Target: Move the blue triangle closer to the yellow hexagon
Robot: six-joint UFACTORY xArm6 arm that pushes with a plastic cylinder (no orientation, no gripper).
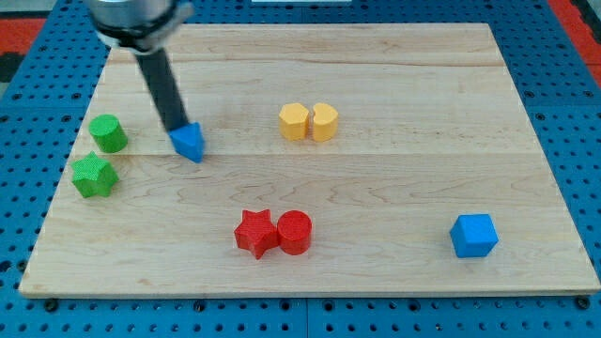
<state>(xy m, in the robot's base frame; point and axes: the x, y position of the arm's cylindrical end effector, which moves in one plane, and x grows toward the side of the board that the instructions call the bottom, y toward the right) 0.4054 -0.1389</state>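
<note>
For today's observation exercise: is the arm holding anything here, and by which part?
Nothing is held. My tip only touches the top-left edge of the blue triangular block.

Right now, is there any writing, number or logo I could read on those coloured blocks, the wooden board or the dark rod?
None: no words, numbers, labels or logos show in this view.
The blue triangle, yellow hexagon and other blocks have plain faces.
The wooden board shows only grain.
My tip, touching the blue triangle's upper left, is plain dark.
</note>
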